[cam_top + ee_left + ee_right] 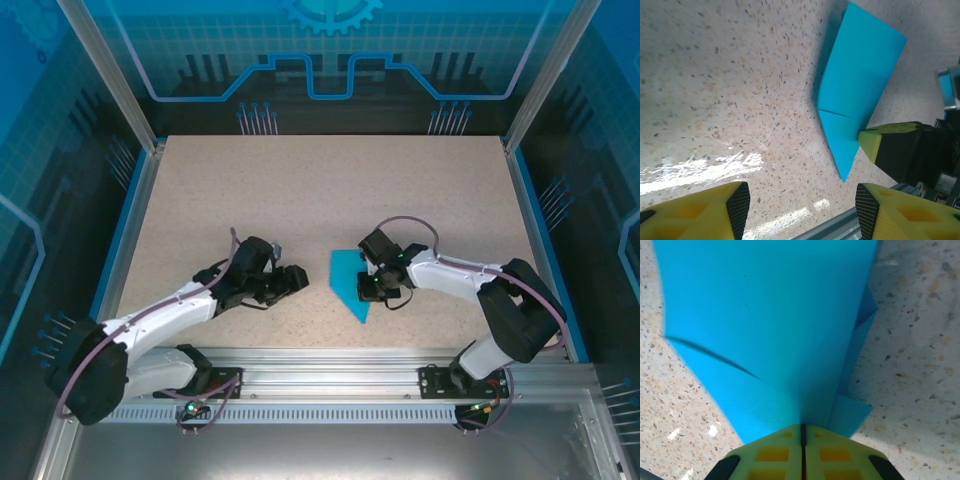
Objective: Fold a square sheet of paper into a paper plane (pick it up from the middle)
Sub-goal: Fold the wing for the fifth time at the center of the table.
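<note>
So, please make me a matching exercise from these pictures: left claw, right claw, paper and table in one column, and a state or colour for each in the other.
Column one: 1 left claw; 2 right claw; 3 paper; 4 table.
Column two: A speckled beige; B shut on the paper; C open, holding nothing; D teal-blue, folded to a point.
Pairs: 1-C, 2-B, 3-D, 4-A.

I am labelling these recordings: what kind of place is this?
Probably a robotics test cell: a speckled tabletop fenced by aluminium posts and blue panels printed with circuit graphics.
</note>
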Controlling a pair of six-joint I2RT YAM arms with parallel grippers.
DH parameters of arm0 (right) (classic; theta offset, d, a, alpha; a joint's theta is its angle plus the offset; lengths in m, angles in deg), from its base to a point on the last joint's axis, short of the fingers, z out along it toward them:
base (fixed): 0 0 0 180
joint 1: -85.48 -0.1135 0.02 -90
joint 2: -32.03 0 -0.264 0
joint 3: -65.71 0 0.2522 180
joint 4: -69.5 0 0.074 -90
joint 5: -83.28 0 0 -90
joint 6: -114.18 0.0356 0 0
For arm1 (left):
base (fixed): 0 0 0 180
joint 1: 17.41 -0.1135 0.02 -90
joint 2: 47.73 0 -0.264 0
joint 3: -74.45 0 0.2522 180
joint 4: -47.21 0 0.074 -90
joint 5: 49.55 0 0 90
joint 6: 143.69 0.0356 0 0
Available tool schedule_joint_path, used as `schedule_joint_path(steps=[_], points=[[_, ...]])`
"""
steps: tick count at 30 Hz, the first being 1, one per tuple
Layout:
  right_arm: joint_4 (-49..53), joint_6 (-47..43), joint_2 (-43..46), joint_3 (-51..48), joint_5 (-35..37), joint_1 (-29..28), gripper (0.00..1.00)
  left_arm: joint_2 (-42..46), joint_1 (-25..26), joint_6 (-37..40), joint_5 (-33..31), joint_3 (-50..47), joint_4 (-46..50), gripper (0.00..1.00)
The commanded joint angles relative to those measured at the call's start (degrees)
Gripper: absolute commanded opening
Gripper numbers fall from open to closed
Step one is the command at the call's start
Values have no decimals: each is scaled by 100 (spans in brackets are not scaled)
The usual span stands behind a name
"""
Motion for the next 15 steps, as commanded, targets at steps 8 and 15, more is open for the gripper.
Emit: schedule_joint_path(steps=[8, 15], points=[[-932, 48, 236, -791, -1007, 660, 8, -1260, 529, 59, 470, 664, -815, 68], [-958, -5, 249, -915, -1036, 776, 8, -2201, 797, -255, 381, 1032, -1302, 69]])
